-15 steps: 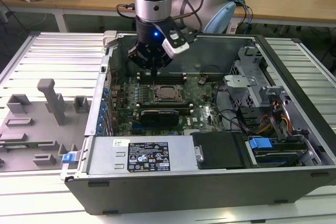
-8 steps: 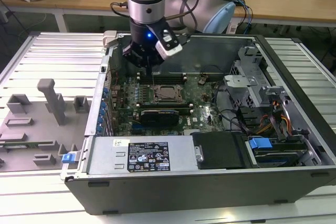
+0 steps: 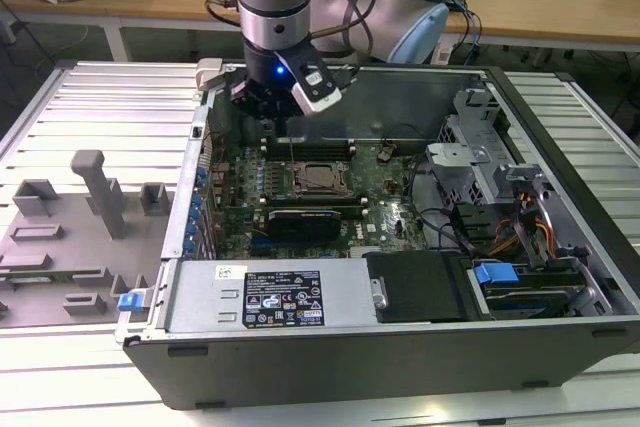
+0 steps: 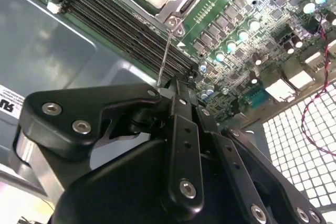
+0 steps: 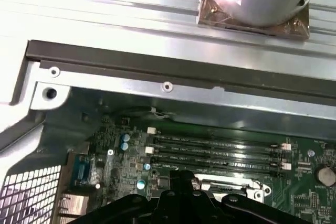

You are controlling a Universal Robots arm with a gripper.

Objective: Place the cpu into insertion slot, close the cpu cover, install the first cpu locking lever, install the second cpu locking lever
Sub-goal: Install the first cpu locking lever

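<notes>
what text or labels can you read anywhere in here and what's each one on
Nothing reads whole.
black label on the metal box: white print, too small.
white sticker beside it: too small.
white label on the grey panel, second wrist view: letters cut off.
memory slots: pale print, too small.
</notes>
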